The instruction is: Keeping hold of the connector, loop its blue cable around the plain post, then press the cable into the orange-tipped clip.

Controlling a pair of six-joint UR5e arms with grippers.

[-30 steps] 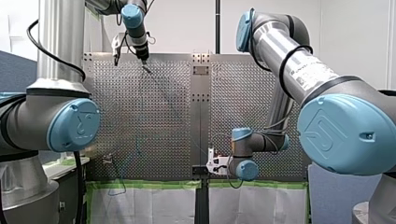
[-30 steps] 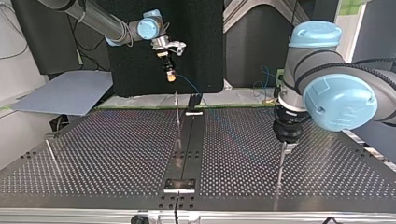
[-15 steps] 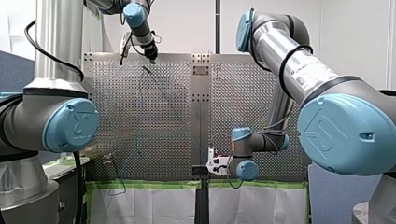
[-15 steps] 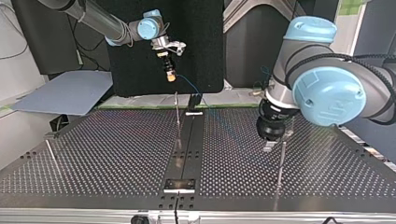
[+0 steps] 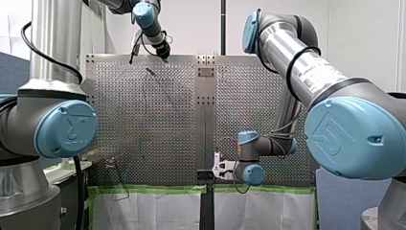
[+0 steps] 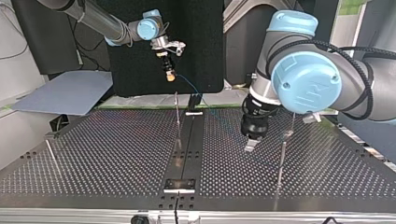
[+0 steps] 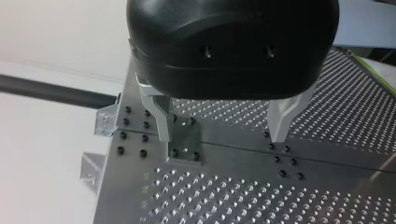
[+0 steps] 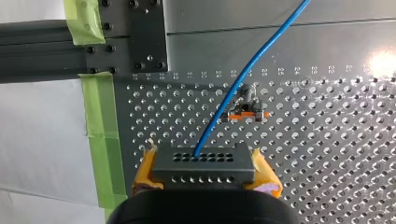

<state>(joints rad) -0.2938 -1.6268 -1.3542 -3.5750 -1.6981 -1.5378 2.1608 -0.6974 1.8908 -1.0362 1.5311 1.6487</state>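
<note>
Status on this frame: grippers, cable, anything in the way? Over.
Right gripper shut on connector; left gripper open, empty. Blue cable runs beside orange-tipped clip, not pressed in. No obstruction seen.

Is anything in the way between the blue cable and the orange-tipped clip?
Nothing visible. In the right wrist view, my right end effector grips the connector, and its blue cable passes right beside the orange-tipped clip, with only bare perforated table there.
</note>
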